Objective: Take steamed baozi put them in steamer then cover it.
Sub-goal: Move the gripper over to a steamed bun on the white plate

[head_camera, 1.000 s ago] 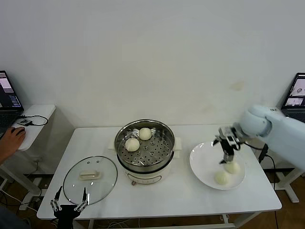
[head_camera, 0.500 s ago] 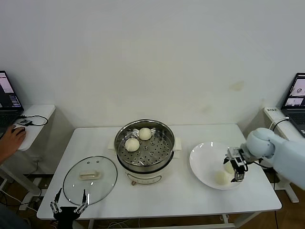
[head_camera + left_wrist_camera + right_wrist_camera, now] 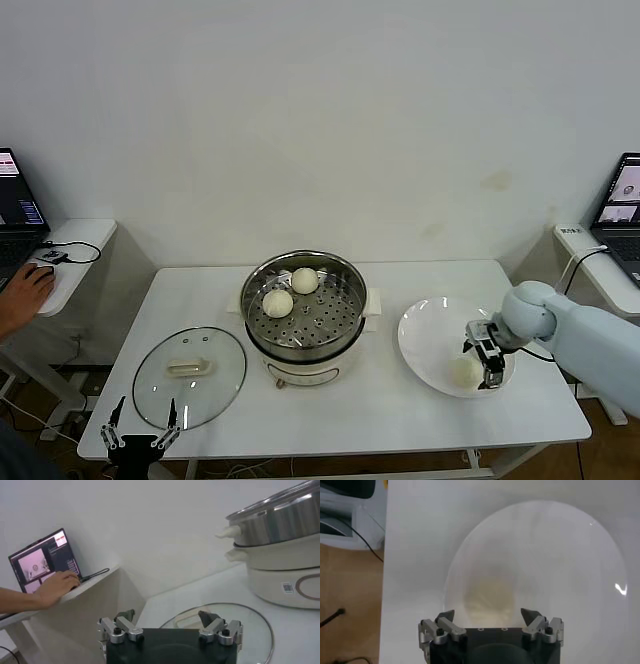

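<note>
Closest to me, my left gripper [image 3: 137, 437] hangs at the front-left edge of the table [image 3: 380, 420], fingers spread with nothing between them, just in front of the cover [image 3: 190, 377]. That glass lid lies flat on the tabletop, cream handle up, just left of the steamer [image 3: 304, 318].

Over on my right, the right gripper [image 3: 486, 362] is down over the white plate [image 3: 425, 340], jaws spread wide either side of a baozi [image 3: 489, 600]. My right wrist view shows that bun sitting between the fingertips [image 3: 445, 617], though I can't tell if they touch it. From the head view I see one bun [image 3: 464, 371] on the plate just beside the gripper; whether another hides under the gripper, I cannot tell.

Mid-table, the steamer stands uncovered, and two baozi [image 3: 279, 302] lie on its perforated basket, toward the back-left of it.

Farther left, on a side desk [image 3: 80, 250], someone's hand [image 3: 22, 292] rests at a laptop [image 3: 18, 210].
</note>
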Available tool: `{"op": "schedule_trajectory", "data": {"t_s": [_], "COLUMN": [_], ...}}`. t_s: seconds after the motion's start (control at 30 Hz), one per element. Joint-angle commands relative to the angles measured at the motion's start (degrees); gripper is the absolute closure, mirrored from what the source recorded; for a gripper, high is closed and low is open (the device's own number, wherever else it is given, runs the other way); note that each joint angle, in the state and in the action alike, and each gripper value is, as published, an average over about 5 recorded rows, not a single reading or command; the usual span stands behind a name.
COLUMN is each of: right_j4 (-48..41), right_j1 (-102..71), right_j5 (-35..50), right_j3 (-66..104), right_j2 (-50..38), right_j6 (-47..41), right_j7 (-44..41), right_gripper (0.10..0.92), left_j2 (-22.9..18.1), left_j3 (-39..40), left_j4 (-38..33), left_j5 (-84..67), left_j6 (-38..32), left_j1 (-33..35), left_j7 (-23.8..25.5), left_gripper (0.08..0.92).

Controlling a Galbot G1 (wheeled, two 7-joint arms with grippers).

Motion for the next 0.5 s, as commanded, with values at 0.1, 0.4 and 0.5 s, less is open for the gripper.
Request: {"op": "schedule_trajectory", "data": {"t_s": [0.1, 0.4, 0.5], "right_j4": [-1.4, -1.6, -1.7], "right_j1": [-1.0, -1.1, -1.1], "right_j5": [-0.7, -1.1, -1.2], "right_j3": [0.4, 0.3, 0.3], "right_j2": [1.9, 1.6, 1.8], "right_j6": [-0.6, -1.0, -1.1], "right_j7": [0.2, -0.2, -0.3], "right_gripper": [0.234, 0.320, 0.348], "left_j2": [-0.1, 0.0, -0.1], "left_j3": [0.0, 0.1, 0.1], "left_j4": [0.4, 0.8, 0.8], "left_j5": [0.0, 0.0, 0.0], "left_j6": [-0.2, -0.4, -0.4], "left_j1": [-0.2, -0.4, -0.4], "left_j7": [-0.1, -0.2, -0.2], "left_gripper": [0.177, 0.177, 0.177]}}
